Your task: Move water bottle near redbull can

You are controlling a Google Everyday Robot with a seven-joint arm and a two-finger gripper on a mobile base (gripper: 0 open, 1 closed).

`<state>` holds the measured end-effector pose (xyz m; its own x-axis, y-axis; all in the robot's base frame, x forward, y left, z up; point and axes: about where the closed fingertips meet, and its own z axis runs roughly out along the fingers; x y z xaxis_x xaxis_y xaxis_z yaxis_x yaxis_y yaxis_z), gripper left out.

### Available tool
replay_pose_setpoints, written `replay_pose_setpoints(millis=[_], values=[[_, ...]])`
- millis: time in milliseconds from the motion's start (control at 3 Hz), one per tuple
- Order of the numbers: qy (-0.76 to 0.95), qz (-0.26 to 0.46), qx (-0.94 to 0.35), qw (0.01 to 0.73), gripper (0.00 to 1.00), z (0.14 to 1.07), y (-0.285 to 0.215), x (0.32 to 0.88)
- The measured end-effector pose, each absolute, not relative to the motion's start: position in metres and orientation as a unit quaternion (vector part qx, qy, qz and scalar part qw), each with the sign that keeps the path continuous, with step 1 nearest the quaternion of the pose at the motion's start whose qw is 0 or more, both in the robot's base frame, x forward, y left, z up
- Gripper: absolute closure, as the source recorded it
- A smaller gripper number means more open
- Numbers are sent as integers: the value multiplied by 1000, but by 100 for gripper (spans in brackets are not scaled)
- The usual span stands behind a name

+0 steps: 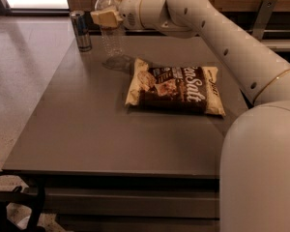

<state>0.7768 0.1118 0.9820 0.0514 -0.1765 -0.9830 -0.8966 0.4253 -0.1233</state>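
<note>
I see tool (106, 17) clamped on bottle (112, 40), upper part | bottle upright at far end of bench (87, 129), just beside can (80, 30) | snack bag (176, 86) mid-bench

1. Only one view: the camera looks down at a slant from above the near edge of the grey table (77, 129), facing across it to the far wall.
2. It sits close to the arm (261, 178), which fills the lower right corner.
3. The gripper (105, 17), clasping the water bottle (112, 40), shows top left of centre.
</note>
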Motion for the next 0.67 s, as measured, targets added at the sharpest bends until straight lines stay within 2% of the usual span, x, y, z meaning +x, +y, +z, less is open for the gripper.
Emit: replay_pose_setpoints(millis=[667], values=[[593, 334, -433, 591, 100, 956, 152, 800]])
